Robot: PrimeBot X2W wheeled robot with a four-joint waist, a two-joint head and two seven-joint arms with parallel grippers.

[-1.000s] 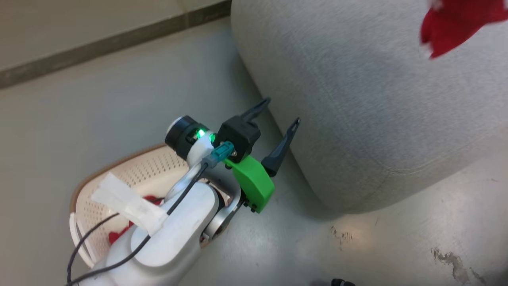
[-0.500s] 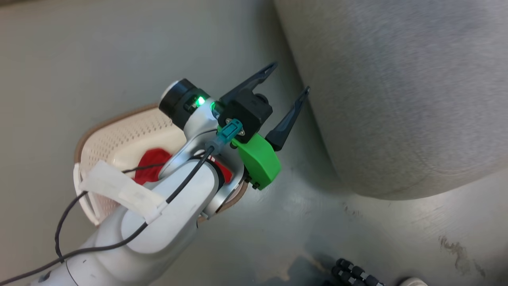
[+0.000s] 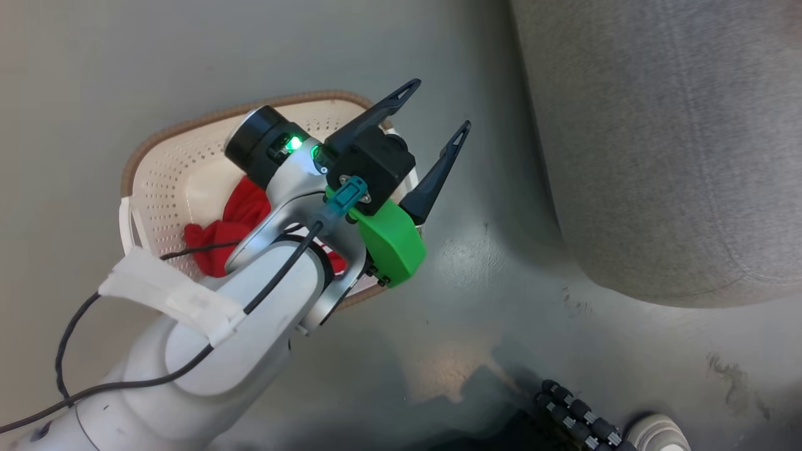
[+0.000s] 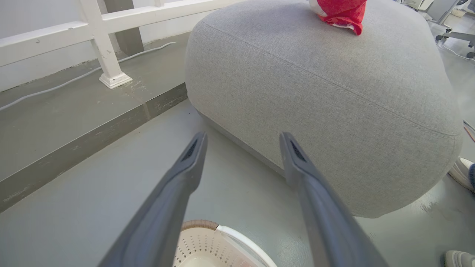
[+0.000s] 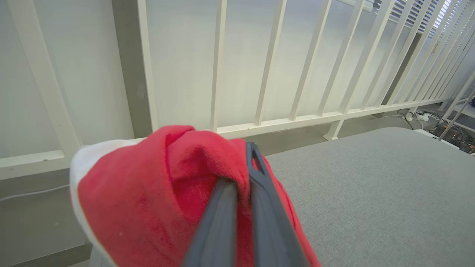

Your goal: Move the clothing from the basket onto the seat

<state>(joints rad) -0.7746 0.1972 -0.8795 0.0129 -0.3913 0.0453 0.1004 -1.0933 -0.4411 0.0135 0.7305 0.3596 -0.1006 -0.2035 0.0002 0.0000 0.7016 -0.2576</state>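
**Red cloth in two places: one piece at the seat, one in the basket**

The right gripper point(image 5: 246, 163) was clamped shut on a red garment point(image 5: 148, 207) with white trim, held over the grey seat point(image 5: 371, 185). The left gripper point(image 3: 440, 103) had its jaws spread wide and empty. It hung above the seat-side rim of the basket point(image 3: 150, 150), fingers pointing toward the seat. A second red garment point(image 3: 219, 241) lay bunched on the basket floor, partly hidden under the left forearm point(image 3: 250, 326).

We judged the step in hand to be the release. The cloth should go down well inward from the seat's rounded edge before the jaws part, since thin fabric may slide off. For the next pick, we would tip the left fingers down into the bunch's thickest fold, clear of the perforated wall.
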